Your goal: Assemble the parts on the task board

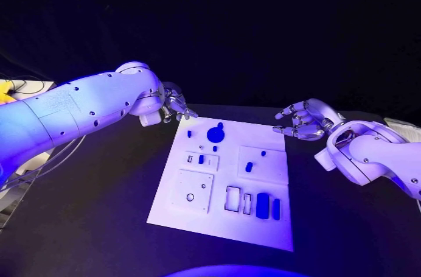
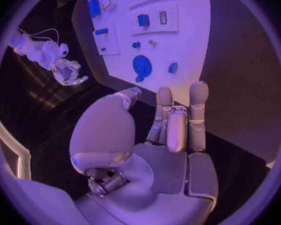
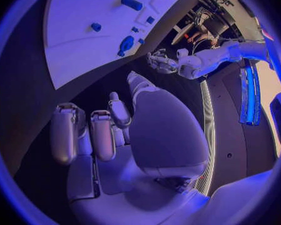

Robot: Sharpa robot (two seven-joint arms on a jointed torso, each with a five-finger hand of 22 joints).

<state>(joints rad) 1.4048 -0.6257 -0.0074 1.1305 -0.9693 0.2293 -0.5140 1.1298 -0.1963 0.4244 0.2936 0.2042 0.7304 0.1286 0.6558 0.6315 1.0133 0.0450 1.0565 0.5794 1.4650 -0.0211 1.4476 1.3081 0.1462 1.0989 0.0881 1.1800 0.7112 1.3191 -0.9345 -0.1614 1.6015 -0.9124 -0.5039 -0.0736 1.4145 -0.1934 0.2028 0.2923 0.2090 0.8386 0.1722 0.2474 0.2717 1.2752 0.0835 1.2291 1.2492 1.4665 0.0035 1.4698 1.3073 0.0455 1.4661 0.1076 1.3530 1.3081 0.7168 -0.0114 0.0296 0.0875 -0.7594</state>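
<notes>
Nearest the robot, along the near edge of the task board (image 1: 176,213), stand the oblong blue parts (image 1: 263,203) in a row beside an open rectangular slot; they sit close together, so a hand reaching for one could well nudge its neighbour out of place. A little farther, a small blue part (image 1: 250,166) sits in the raised plate on the right, and another (image 1: 201,159) in the plate left of it; both are tiny next to the fingers, and a pinch that lands slightly off would likely push them aside or tip them rather than lift them. Farther still lies the round blue part (image 1: 214,133), near the board's far edge. Beyond that edge, over the dark surface (image 1: 105,228), the left hand (image 1: 176,106) hovers at the far left corner, fingers apart and holding nothing; the right hand (image 1: 303,120) hangs off the far right corner, fingers loosely curled but parted, also empty. Either hand coming down at the board's edge might shift the whole board. Which parts are seated and which merely lie loose I cannot tell, and the smallest far pieces are too small to make out.
</notes>
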